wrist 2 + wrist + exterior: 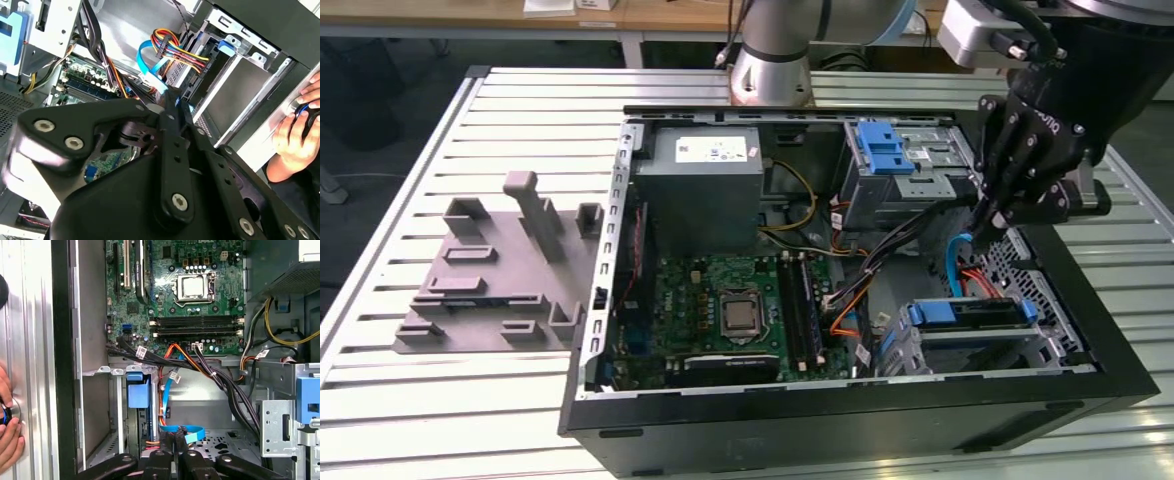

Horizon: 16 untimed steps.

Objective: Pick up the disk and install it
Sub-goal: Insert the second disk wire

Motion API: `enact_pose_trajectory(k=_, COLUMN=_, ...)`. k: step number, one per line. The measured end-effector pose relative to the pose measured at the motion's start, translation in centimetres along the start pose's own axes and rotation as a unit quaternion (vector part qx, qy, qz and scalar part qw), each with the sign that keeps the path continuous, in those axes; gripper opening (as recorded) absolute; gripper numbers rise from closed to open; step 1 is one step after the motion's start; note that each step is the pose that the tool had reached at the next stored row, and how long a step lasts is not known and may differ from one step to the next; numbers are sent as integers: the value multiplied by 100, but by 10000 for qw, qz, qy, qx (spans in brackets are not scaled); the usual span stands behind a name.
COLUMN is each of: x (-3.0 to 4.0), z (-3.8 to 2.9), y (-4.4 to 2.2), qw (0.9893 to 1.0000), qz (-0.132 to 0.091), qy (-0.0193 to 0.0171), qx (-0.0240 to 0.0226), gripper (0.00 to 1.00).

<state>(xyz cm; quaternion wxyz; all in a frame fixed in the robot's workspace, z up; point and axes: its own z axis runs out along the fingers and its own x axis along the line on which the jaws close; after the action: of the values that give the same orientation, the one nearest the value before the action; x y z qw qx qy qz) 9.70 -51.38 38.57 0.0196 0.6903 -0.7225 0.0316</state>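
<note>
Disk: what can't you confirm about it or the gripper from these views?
- Disk: exterior view, its blue carrier shows in the drive cage, whose metal hides the drive body and seating.
- Second wrist view: the gripper blocks what lies beneath it.
- Person's hand: cut off by the first wrist view's edge.

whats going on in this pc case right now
The robot arm's hand is reaching down into an open computer case, among the cables beside the drive cage. What looks like the disk, with the blue end of its carrier showing, sits in that cage. A person's fingers hold a round dark object beside the case.
</note>
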Motion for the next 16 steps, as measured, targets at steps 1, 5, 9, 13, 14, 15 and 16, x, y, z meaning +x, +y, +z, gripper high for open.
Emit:
enact_pose_trajectory(k=1, x=-2, z=5, y=0, qw=10000, qz=0, qy=1, qx=0, gripper=18)
enact_pose_trajectory(k=5, x=-9, z=25, y=1, qw=10000, qz=0, qy=6, qx=0, gripper=25)
enact_pose_trajectory(k=9, x=-15, z=46, y=2, qw=10000, qz=0, qy=18, qx=1, gripper=25)
enact_pose_trajectory(k=13, x=-17, z=75, y=2, qw=10000, qz=0, qy=18, qx=1, gripper=25)
enact_pose_trajectory(k=14, x=-18, z=82, y=2, qw=10000, qz=0, qy=18, qx=1, gripper=25)
enact_pose_trajectory(k=15, x=-18, z=88, y=2, qw=10000, qz=0, qy=19, qx=1, gripper=25)
enact_pose_trajectory(k=16, x=-19, z=93, y=2, qw=10000, qz=0, qy=20, qx=1, gripper=25)
